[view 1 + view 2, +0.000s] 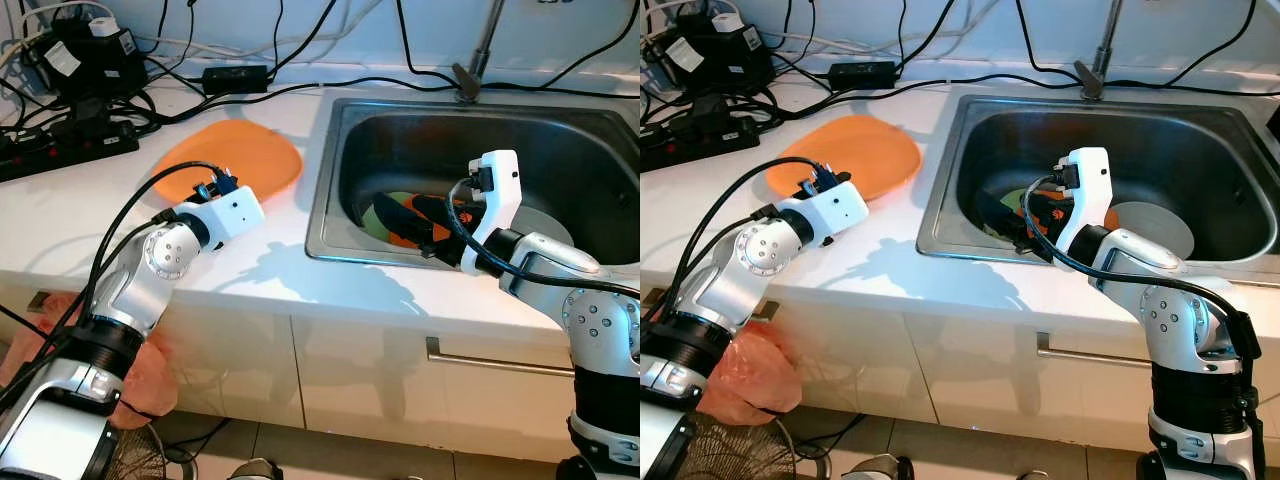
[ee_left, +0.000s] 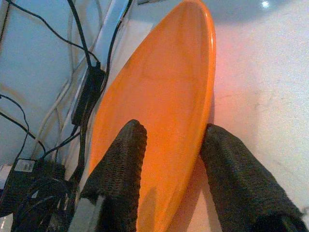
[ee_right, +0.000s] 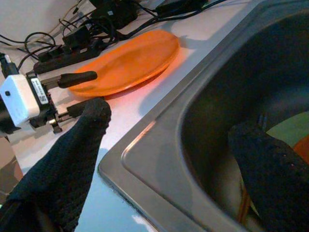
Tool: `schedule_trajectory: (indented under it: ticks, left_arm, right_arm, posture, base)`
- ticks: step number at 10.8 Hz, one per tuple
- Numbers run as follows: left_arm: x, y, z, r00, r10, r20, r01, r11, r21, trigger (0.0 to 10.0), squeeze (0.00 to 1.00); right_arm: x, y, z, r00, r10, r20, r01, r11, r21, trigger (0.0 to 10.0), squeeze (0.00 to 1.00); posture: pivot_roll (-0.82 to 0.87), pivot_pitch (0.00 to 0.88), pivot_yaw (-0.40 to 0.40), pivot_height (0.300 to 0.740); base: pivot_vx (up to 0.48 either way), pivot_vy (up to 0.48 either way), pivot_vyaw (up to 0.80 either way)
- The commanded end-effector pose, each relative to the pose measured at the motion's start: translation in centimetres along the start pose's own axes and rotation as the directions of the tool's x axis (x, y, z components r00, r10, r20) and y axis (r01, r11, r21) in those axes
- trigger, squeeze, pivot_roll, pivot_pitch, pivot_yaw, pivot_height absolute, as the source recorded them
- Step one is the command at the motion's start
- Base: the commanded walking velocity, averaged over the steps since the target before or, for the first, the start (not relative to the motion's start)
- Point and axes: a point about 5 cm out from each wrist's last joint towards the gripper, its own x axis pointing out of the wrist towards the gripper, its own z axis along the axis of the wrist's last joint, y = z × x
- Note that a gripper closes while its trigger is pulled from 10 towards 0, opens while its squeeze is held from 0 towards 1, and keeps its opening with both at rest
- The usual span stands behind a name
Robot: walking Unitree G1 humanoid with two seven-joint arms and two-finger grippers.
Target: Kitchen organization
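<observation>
An orange plate (image 1: 228, 166) lies flat on the white desk (image 1: 90, 215), to the left of the steel sink (image 1: 330, 180) and in front of a tangle of black cables and a power strip (image 1: 70, 150). The left end effector (image 2: 169, 159) is at the plate's near edge with its fingers (image 2: 120, 164) spread apart: one finger lies over the plate's top surface, the other sits beside the rim on the desk (whether it reaches under the rim cannot be made out). The right end effector (image 3: 169, 145) hangs over the sink, open and holding nothing, its fingers above the things in the basin. In the sink lie a green plate (image 1: 385, 218), an orange item (image 1: 425, 215), and a grey bowl (image 1: 1152, 228) to their right.
</observation>
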Motion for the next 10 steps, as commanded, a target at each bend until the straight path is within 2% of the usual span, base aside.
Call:
schedule_trajectory:
  ticks: [1,5,10]
  left_arm:
    - [-0.01,-0.05,-0.58,1.000,-0.004,-0.025,0.004,1.000,-0.005,0.0,0.00]
    - [0.01,-0.25,-0.73,1.000,-0.005,-0.019,0.005,1.000,0.006,0.0,0.00]
    - [-0.13,-0.23,-1.02,0.998,0.059,-0.030,-0.058,0.998,0.026,0.0,0.00]
  right_arm:
    - [-0.12,0.10,0.00,1.000,0.003,-0.005,-0.003,1.000,-0.004,10.0,0.31]
    - [-0.08,0.06,-0.09,1.000,0.003,-0.007,-0.003,1.000,0.003,10.0,0.31]
    - [0.00,-0.07,-0.17,1.000,0.000,-0.005,0.000,1.000,0.013,10.0,0.31]
  posture:
    - [0.08,0.065,0.060,0.740]
    - [0.08,0.064,0.059,0.740]
    - [0.07,0.060,0.055,0.740]
  base:
    - [0.000,0.000,0.00]
    - [0.000,0.000,0.00]
    - [0.000,0.000,0.00]
